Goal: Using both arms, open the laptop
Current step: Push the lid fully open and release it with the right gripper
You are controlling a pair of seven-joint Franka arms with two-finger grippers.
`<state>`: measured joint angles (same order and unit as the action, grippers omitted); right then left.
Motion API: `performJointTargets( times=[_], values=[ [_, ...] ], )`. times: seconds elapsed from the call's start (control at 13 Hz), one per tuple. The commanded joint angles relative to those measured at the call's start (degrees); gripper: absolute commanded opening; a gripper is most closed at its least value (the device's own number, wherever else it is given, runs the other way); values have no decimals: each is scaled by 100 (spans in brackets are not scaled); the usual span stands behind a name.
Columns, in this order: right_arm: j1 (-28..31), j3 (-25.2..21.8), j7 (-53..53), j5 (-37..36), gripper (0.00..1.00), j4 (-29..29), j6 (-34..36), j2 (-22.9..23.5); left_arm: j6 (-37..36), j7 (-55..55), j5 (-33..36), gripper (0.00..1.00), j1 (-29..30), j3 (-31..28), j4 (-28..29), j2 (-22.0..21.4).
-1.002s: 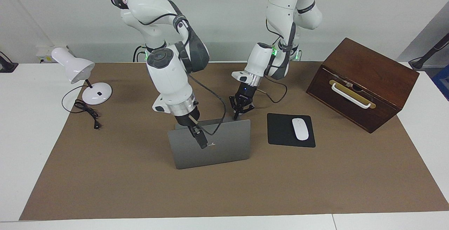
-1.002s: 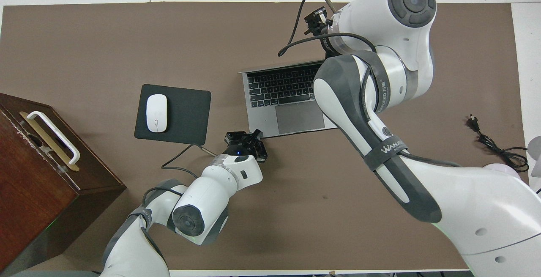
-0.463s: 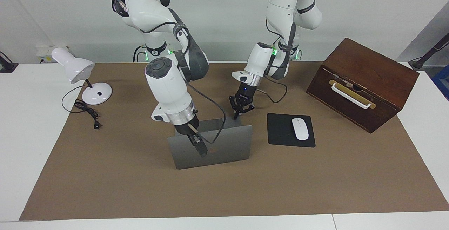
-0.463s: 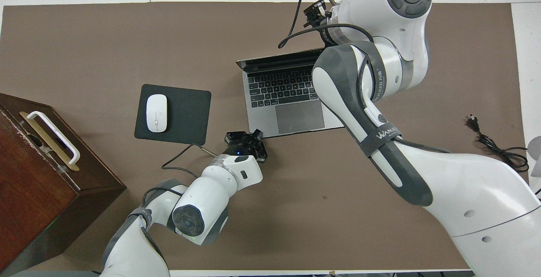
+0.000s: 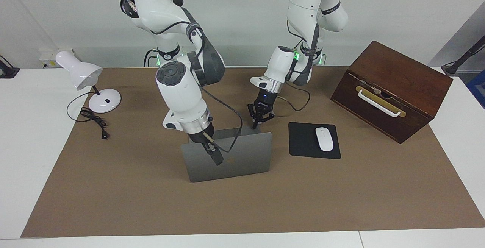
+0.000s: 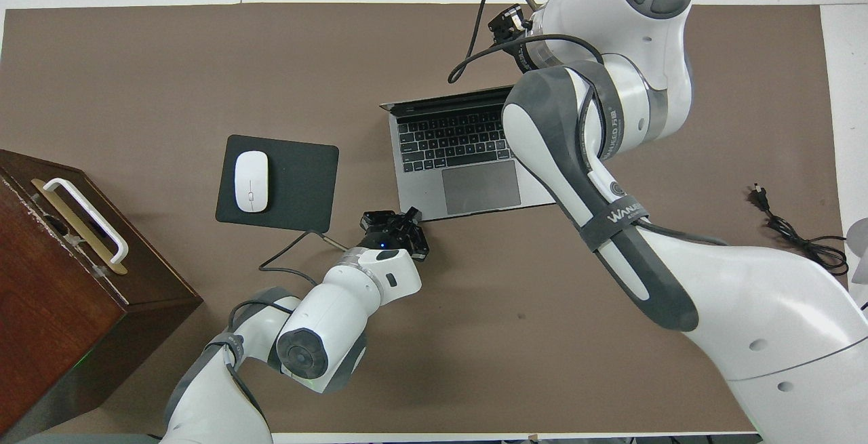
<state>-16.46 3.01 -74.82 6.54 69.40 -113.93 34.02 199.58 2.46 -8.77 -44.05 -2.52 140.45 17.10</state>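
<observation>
Basically laptop [image 5: 231, 157] mid-frame with lid up, left gripper [image 5: 257, 124] shut empty, pinning the base corner, right gripper [image 5: 216, 158] open, empty against the lid's outside.

Two high cameras face oppositely, sharing the table [image 5: 454, 100].

White table [image 5: 22, 134] under brown mat [image 5: 151, 210] bearing laptop [image 5: 242, 161], lamp [image 5: 102, 102], box [image 5: 394, 89].

obstacles: raised laptop [image 5: 242, 157] lid, mouse pad [image 5: 307, 142] beside | free: mat [image 5: 242, 206] farther out
</observation>
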Motion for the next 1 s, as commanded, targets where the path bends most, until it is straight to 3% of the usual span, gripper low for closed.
performJointTargets(
  times=[0.0, 0.46, 0.93],
  values=[
    [187, 85, 371, 67, 91, -58, 536, -141, 72, 17, 15, 0, -43, -56, -88, 250],
    [327, 138, 766, 128, 91, -58, 1020, -361, 72, 17, 15, 0, -43, -56, -88, 241],
    [459, 68, 1566, 128, 92, -58, 1987, -976, 72, 17, 7, 0, -34, -56, -79, 241]
  ],
)
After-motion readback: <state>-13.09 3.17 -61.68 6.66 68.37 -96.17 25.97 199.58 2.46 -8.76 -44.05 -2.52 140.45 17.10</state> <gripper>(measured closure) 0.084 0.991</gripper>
